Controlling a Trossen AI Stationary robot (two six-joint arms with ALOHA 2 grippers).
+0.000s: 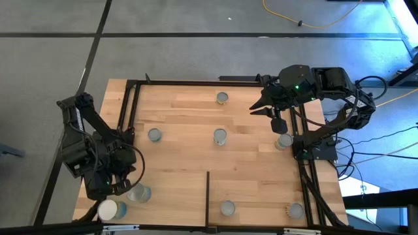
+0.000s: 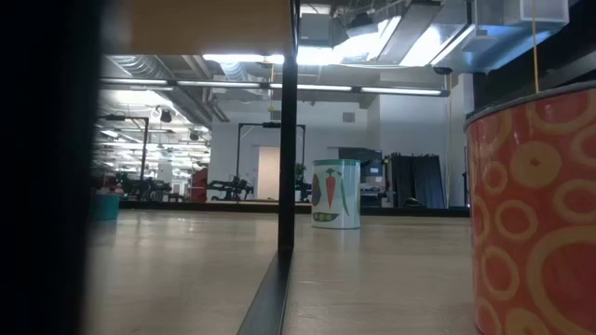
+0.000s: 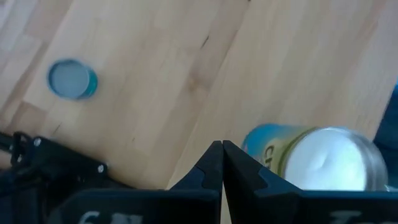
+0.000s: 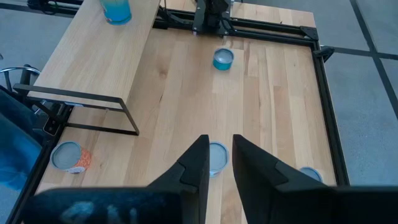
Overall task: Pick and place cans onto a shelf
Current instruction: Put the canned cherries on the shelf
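Our right gripper [image 1: 265, 109] hangs high over the table's one o'clock corner, fingers a little apart and holding nothing. We think its next pick is the can [image 1: 220, 136] in the middle, at about eight o'clock from it. We should come straight down, fingers on both sides, then squeeze gently. The shelf [image 4: 99, 59] shows best in the right wrist view. Our left gripper [image 3: 222, 163] waits shut and empty at seven o'clock, beside a white-topped can [image 1: 108, 209].

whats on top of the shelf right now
Two tall blue cans stand on the shelf, near its far end. The rest that shows is bare; that end runs out of frame.
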